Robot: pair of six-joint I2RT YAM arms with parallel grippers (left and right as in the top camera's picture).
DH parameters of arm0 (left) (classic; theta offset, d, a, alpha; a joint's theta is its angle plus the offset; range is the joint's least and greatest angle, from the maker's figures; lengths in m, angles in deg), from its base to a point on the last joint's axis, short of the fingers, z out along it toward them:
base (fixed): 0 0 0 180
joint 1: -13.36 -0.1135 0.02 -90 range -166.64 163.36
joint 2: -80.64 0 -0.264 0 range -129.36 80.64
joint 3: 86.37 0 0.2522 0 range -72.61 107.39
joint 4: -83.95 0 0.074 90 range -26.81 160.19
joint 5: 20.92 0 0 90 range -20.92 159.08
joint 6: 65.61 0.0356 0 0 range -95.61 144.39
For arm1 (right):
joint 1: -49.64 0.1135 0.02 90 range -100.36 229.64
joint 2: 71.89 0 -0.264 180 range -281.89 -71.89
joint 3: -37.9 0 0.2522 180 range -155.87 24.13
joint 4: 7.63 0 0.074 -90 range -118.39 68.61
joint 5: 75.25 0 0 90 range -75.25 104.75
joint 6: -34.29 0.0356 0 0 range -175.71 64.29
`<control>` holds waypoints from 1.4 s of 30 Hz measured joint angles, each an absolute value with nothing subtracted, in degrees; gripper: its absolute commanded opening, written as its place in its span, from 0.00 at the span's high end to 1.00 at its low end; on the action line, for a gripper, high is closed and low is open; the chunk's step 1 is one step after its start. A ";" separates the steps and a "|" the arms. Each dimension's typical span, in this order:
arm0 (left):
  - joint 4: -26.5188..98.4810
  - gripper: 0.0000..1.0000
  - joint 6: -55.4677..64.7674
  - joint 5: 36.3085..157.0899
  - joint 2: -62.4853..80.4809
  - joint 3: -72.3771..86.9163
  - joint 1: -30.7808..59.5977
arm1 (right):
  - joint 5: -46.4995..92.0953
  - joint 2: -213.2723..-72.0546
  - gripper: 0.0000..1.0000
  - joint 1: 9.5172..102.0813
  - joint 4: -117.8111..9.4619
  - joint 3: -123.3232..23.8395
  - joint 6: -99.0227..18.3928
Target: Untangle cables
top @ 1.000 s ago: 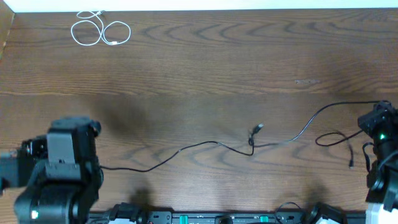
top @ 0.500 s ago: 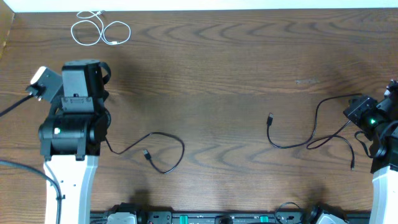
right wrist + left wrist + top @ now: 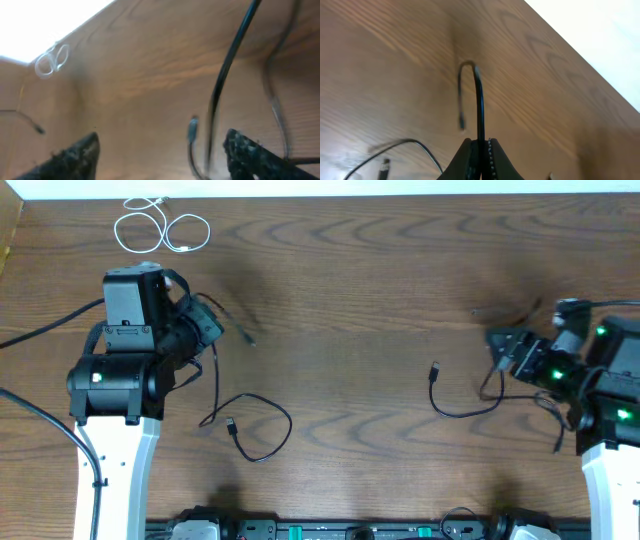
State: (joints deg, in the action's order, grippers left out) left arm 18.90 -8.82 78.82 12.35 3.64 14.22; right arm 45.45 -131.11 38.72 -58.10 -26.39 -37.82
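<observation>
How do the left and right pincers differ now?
The left pincer is shut on the left black cable; the right pincer stands wide open. The left black cable arches out of its grip; the right black cable passes unclamped through the open pincer. Both are above the table.

The left black cable (image 3: 289, 420) and right black cable (image 3: 460, 415), joined mid-table a second ago, now lie apart. My left gripper (image 3: 481, 145) has swung up-table, carrying its cable's end. My right gripper (image 3: 160, 150) has moved inward and spread its jaws.
</observation>
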 measured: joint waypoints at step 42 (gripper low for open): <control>-0.84 0.83 -6.16 83.15 -1.05 3.77 16.30 | 37.50 -141.76 0.01 75.31 -44.94 -26.39 -27.16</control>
